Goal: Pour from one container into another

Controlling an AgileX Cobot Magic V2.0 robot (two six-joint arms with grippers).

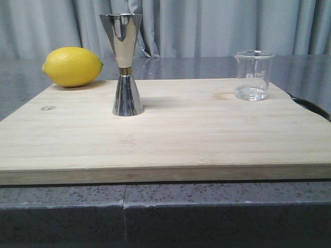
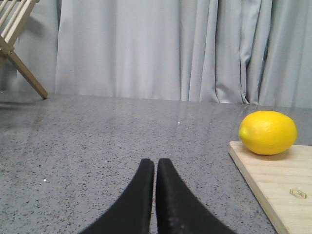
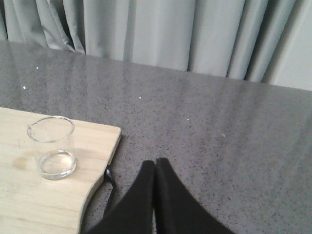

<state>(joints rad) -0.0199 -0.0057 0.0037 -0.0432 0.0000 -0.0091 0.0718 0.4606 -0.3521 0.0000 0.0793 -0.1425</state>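
A small clear glass beaker (image 1: 254,75) stands upright on the right part of the wooden board (image 1: 170,134); in the right wrist view the beaker (image 3: 51,153) looks empty. The tall steel jigger (image 1: 124,62) with a gold band at its waist stands upright left of the board's middle. My left gripper (image 2: 155,163) is shut over the grey counter, off the board's left side, holding nothing. My right gripper (image 3: 156,163) is shut over the counter, off the board's right side, apart from the beaker. Neither gripper shows in the front view.
A yellow lemon (image 1: 72,66) lies at the board's far left corner, and the lemon (image 2: 267,132) also shows in the left wrist view. A black strap (image 3: 111,181) hangs at the board's right edge. A wooden rack (image 2: 17,39) stands far left. Grey curtains (image 1: 207,26) close the back.
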